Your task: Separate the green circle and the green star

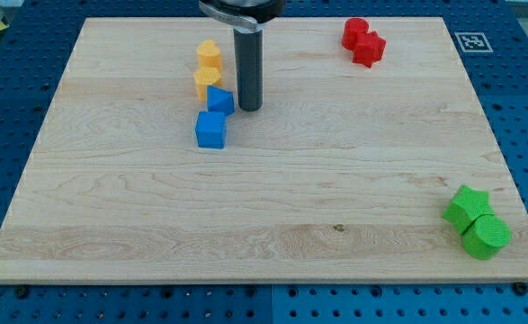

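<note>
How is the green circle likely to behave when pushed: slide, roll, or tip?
The green circle lies flat and squat on the wooden board, so it probably slides rather than rolls or tips. It touches the green star, which may move too. My tip is far off.

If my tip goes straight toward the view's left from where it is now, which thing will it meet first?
Most likely the upper blue block: my tip stands just to its right, almost touching. The yellow blocks lie further up, and the lower blue cube sits below that line, though depth is hard to judge.
</note>
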Controlling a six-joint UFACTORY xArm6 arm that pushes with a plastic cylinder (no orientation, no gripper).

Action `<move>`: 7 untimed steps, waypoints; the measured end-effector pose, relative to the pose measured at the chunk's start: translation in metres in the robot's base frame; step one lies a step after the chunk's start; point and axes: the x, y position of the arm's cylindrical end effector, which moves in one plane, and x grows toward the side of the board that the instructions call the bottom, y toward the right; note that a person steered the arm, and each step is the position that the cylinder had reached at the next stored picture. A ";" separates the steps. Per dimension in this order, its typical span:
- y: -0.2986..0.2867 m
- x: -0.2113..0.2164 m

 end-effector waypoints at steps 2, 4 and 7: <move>-0.010 0.000; 0.037 0.000; 0.094 0.007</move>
